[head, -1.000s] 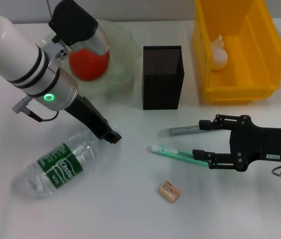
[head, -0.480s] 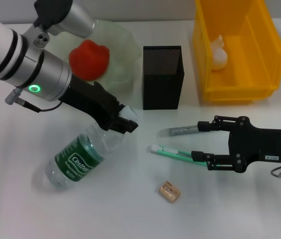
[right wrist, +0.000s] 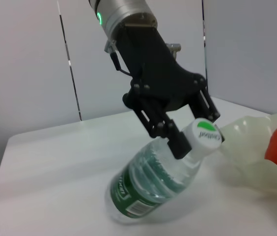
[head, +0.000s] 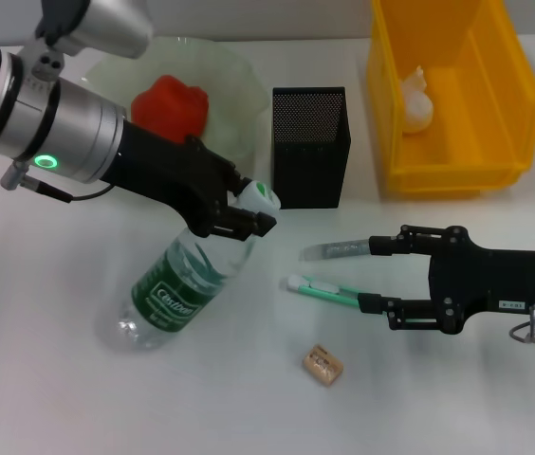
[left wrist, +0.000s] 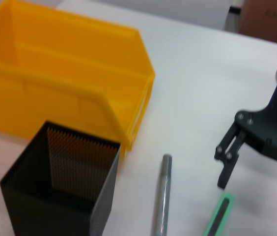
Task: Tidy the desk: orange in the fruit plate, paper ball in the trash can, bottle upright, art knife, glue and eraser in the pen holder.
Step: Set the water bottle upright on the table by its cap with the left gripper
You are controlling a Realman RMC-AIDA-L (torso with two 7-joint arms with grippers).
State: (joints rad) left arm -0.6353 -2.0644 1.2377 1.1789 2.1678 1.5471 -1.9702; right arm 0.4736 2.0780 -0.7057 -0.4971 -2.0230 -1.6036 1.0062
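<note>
Just in front of the black mesh pen holder, the tilted clear green-labelled plastic bottle is pinched at its neck by the left gripper, while the right gripper is held spread.

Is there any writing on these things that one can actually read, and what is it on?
"Cestbon": white script on the green label of the bottle, seen in the head view.
Bottle cap: "Cestbon" again, seen in the right wrist view.
Eraser: print too small to read.
Right gripper: a small label, unreadable.
</note>
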